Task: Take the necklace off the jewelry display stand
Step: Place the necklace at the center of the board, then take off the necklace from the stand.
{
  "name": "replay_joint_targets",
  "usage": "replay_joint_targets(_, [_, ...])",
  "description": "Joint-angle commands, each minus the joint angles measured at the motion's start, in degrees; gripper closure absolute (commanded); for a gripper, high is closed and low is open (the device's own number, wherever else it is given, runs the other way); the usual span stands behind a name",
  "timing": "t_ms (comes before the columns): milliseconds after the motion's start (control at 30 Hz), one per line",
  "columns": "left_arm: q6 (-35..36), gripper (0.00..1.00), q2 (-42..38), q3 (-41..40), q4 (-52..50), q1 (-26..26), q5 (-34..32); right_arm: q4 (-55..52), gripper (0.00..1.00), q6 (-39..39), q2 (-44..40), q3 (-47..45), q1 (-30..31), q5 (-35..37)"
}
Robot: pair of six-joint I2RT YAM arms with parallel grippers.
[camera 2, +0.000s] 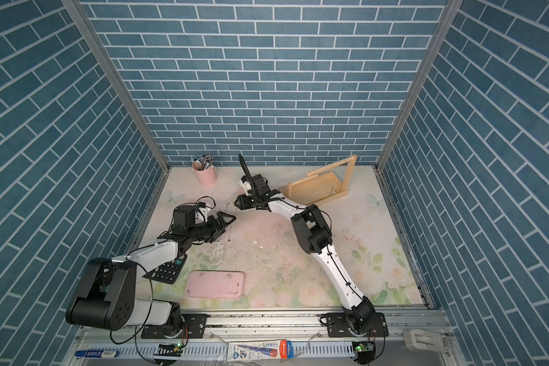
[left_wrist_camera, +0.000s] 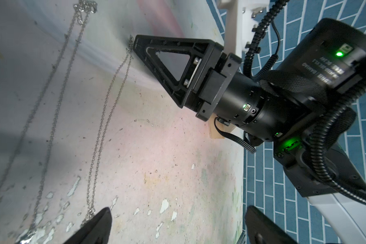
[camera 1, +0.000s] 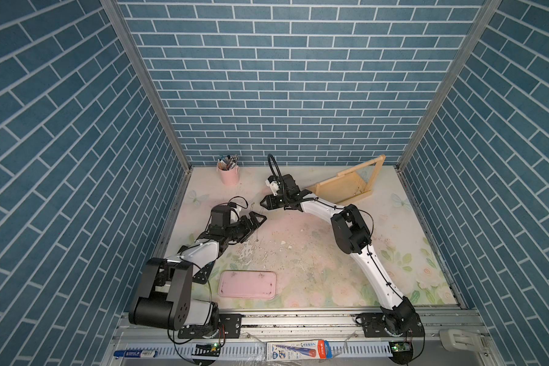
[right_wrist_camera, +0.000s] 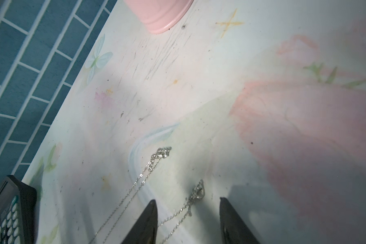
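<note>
Necklace (right_wrist_camera: 198, 191) between parted right jaws, off stand (camera 1: 339, 188)

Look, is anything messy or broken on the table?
Yes. The table's cover is peeling near the middle, and white flakes are scattered around it. Two thin chains lie loose on the cover, not on the stand.
</note>
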Motion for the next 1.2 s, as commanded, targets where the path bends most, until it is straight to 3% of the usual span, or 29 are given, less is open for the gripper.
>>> replay_joint_targets(0, [3.1,0.01,-2.3,2.2,-4.8,0.4,0.0,-1.6,0.46,-1.4,-4.1,1.1,-0.3,-0.1])
replay_joint_targets(400, [11.7,0.01,-13.2,10.7,-22.5,0.0,-5.8,-5.7,0.27,-4.8,-13.8,0.7,-0.9,1.3])
replay_joint_targets(667, [16.2,0.01,-17.1,19.9,-33.7,-2.3,-12.7,-7.8,0.13,-7.2,-25.6,-4.1,-3.8,4.5])
replay_joint_targets(900, [22.1,0.01,-15.9,28.4,-39.9,-8.1,-21.0,-10.4,0.11,-8.2,-34.9,-9.5,-9.2,7.2])
replay_joint_targets(1167, [27.4,0.01,-9.9,38.8,-42.4,-18.5,-35.9,-11.7,0.10,-8.6,-44.2,-17.3,-16.5,9.8])
